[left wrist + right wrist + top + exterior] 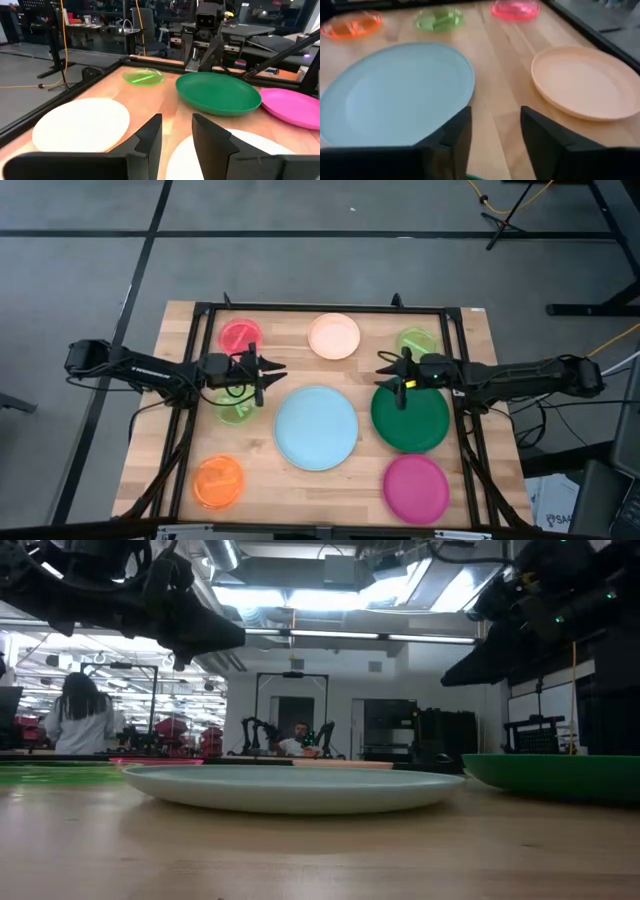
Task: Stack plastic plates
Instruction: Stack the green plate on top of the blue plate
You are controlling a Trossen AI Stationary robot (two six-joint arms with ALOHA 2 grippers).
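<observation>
Eight plates lie flat on the wooden table. In the high view the large light blue plate [316,428] is in the middle, with the dark green [410,418] to its right and the magenta [416,488] near right. The red [240,337], peach [334,336] and a lime green plate [417,341] lie along the far side. The orange [219,482] is near left, and a second lime green plate [236,410] lies under the left arm. My left gripper [272,375] [176,135] hovers open, left of the blue plate. My right gripper [385,373] [495,130] hovers open over the green plate's far edge.
A black frame [320,308] runs around the work area, and both arms reach in from the table's left and right sides. Bare wood [300,500] shows between the plates, near the front edge. In the low view a person [80,715] stands in the room beyond the table.
</observation>
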